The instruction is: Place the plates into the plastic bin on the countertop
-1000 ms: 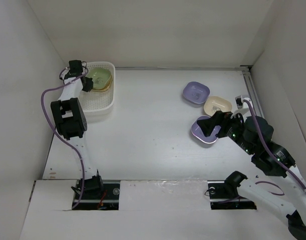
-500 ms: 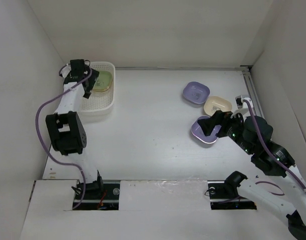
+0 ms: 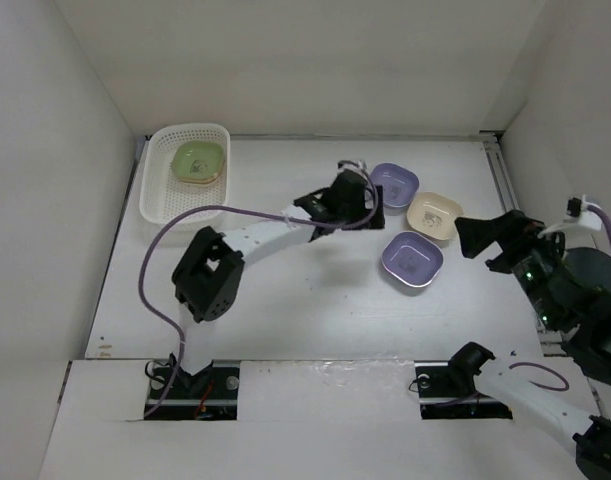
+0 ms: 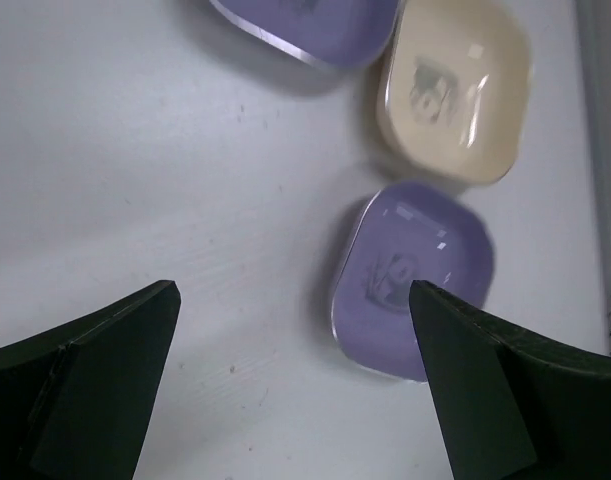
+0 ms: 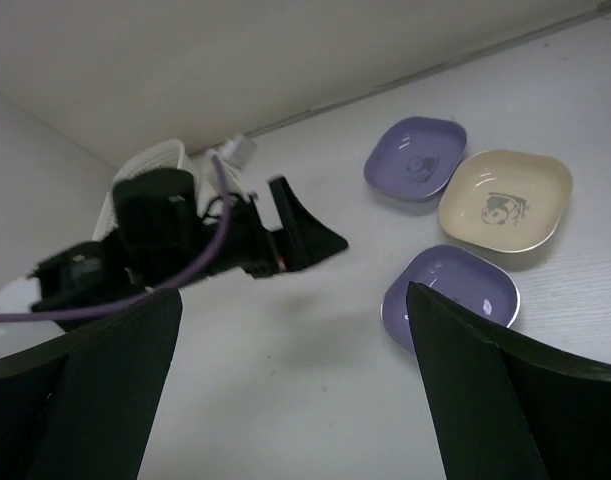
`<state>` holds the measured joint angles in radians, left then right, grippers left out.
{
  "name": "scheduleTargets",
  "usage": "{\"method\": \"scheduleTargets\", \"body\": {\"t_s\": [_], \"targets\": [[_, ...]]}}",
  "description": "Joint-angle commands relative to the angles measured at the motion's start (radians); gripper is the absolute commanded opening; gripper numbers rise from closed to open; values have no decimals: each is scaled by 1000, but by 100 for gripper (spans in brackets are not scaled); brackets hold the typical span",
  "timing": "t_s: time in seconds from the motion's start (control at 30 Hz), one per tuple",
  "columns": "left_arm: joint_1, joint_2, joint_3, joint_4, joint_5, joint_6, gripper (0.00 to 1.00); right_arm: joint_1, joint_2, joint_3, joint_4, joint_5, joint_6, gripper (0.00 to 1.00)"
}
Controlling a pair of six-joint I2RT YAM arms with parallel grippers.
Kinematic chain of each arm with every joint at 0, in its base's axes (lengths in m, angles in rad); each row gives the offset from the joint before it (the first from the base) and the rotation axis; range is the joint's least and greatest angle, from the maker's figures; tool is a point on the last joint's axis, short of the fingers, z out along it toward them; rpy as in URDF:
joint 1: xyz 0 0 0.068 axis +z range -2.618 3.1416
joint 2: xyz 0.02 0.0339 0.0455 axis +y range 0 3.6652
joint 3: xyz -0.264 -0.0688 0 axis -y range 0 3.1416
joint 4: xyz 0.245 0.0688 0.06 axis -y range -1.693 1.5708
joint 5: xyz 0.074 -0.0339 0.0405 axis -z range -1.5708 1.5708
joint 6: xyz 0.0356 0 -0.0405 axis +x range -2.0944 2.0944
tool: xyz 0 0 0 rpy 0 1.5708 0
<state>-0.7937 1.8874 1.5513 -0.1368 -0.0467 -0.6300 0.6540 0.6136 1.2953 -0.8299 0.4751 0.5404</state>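
The left gripper (image 4: 290,298) hangs with its jaws spread wide and empty over the white surface (image 3: 285,300), just beside three plates. These are the far lavender plate (image 3: 392,186), the cream plate (image 3: 433,215) next to it, and the near lavender plate (image 3: 412,259). The right gripper (image 5: 293,295), its jaws equally wide and holding nothing, hovers to the right of that cluster. Well apart, in the far left corner, the plastic bin (image 3: 157,200) holds a light green plate (image 3: 199,162), with a yellowish rim showing beneath it.

The countertop (image 3: 285,290) bears the plastic bin (image 3: 157,207), cream plate (image 3: 433,215), near lavender plate (image 3: 412,260) and far lavender plate (image 3: 397,184), plates perhaps touching.
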Motion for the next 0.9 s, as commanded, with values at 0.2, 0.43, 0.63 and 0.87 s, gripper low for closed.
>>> {"method": "scheduleTargets", "body": {"t_s": [0.2,0.43,0.63,0.87], "targets": [[-160,205,142,-110,14,164,98,-5,-78,47,-106,71,33,100],[-170,216,67,-92,-19,164,94,-5,-69,16,-54,-6,1,100],[-170,288,137,-135,-81,164,88,-5,-69,-17,-22,-38,-8,100],[-170,384,271,-181,-169,184,75,-5,-69,-36,-21,-56,-8,100]]}}
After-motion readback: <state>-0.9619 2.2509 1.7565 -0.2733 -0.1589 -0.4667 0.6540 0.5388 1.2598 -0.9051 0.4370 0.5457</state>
